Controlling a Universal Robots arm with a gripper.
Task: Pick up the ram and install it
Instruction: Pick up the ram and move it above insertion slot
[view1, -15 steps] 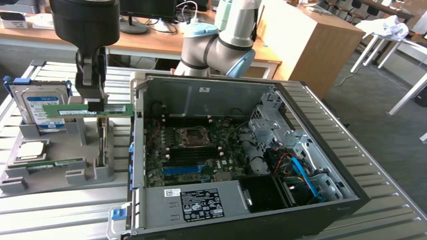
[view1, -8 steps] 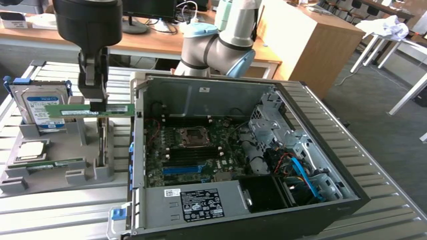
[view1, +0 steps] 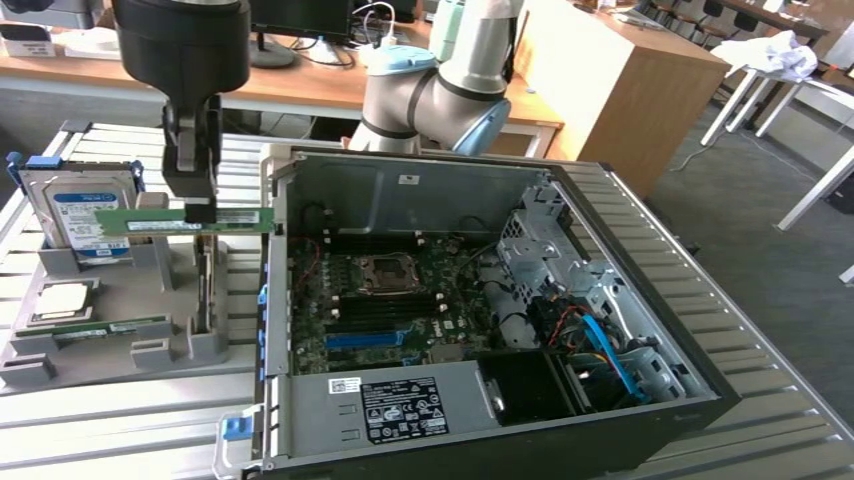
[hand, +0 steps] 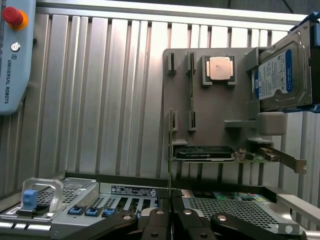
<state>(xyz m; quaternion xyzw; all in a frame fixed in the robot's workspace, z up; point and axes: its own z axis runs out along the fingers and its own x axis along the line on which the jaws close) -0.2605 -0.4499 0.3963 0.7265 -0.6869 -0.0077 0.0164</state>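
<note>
My gripper (view1: 198, 212) is shut on the ram (view1: 147, 222), a long thin green stick held level in the air. It hangs above the grey parts holder (view1: 80, 345), just off the left wall of the open computer case (view1: 534, 180) in the exterior view. In the wrist view the ram (hand: 170, 160) shows edge-on as a thin line running out from between my black fingers (hand: 155, 220). The motherboard (view1: 387, 300) lies exposed inside the case.
A second green stick (view1: 100, 328) lies in the holder, near a square processor (view1: 60, 300) and a silver hard drive (view1: 87, 215) standing on edge. A dark card (hand: 205, 153) stands upright in the holder. The teach pendant (hand: 15, 55) rests on the ribbed table.
</note>
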